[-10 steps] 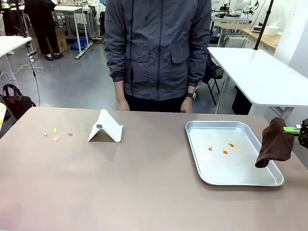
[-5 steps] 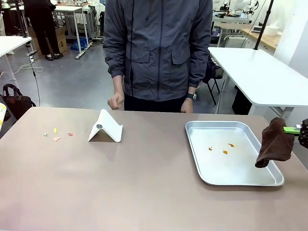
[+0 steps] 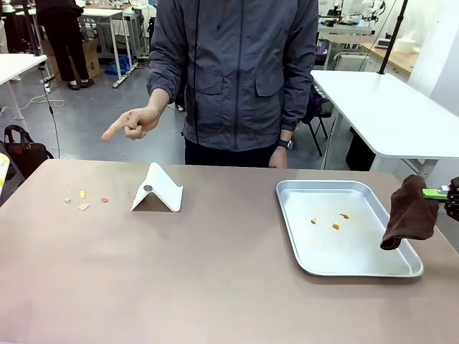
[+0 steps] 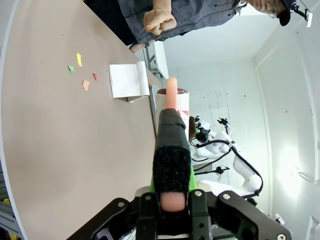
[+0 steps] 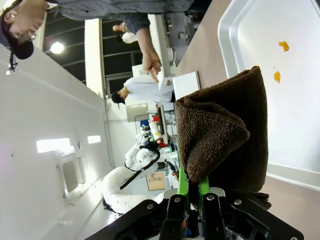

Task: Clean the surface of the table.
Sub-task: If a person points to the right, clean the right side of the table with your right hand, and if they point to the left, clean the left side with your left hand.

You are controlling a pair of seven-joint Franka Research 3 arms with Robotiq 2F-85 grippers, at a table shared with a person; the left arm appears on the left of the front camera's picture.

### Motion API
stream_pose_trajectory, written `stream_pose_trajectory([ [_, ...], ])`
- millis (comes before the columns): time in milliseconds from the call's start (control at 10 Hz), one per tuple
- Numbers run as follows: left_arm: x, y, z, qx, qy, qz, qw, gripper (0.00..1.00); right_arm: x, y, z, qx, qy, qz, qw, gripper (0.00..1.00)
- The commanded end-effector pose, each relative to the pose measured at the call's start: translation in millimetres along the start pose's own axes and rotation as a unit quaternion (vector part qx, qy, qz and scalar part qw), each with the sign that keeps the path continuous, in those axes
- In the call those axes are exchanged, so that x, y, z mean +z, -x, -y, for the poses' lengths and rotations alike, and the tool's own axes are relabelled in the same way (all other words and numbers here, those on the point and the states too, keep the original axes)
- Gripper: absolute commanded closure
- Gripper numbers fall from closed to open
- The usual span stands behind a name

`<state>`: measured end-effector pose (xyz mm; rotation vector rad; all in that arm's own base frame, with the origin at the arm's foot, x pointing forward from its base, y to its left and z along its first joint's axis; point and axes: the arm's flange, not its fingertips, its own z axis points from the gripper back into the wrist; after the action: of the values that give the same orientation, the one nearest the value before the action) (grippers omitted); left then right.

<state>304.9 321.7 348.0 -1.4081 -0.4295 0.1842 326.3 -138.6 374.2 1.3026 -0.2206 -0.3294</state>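
My right tool (image 3: pixel 436 193) sits at the right edge of the front view, clamped shut on a dark brown cloth (image 3: pixel 409 216) that hangs down in folds in front of the right rim of a metal tray (image 3: pixel 349 183). In the right wrist view the green pads pinch the cloth (image 5: pixel 220 135) at the bottom of the frame, with the tray (image 5: pixel 235 45) behind it in the upper right. A few orange crumbs (image 3: pixel 334 221) lie in the tray.

My left tool (image 4: pixel 172 186) is closed on something pale pink; I cannot tell what it is.

The brownish bench (image 3: pixel 215 279) fills the lower half of the front view. Small coloured scraps (image 3: pixel 84 199) lie on it at the left, near a white folded stand (image 3: pixel 158 190) just right of them. A person stands behind the far edge, one hand (image 3: pixel 133 123) raised in the upper left, forefinger pointing left
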Motion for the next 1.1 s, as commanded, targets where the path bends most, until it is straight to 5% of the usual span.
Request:
stream_pose_trajectory([
  [0, -2, 4, 7, 0.007, -0.002, -0.002, 1.000, 1.00, 1, 0, -6, -0.010, 0.004, 0.006, 1.000, 1.00],
  [400, -2, 4, 7, 0.007, -0.002, -0.002, 1.000, 1.00, 1, 0, -6, -0.010, 0.004, 0.006, 1.000, 1.00],
  [500, 0, 0, 0, 0.000, 0.000, 0.000, 1.000, 0.79, 1, 0, -6, -0.010, 0.004, 0.006, 1.000, 1.00],
  [600, -7, 13, 10, 0.005, -0.012, 0.000, 1.000, 0.79, 1, 0, -6, -0.010, 0.004, 0.006, 1.000, 1.00],
  [700, -18, 13, 18, 0.018, -0.055, 0.052, 0.997, 0.79, 1, 0, -6, -0.010, 0.004, 0.006, 1.000, 1.00],
  [1000, -58, -1, 28, 0.066, -0.160, 0.077, 0.982, 0.79, 1, 0, -6, -0.010, 0.004, 0.006, 1.000, 1.00],
])
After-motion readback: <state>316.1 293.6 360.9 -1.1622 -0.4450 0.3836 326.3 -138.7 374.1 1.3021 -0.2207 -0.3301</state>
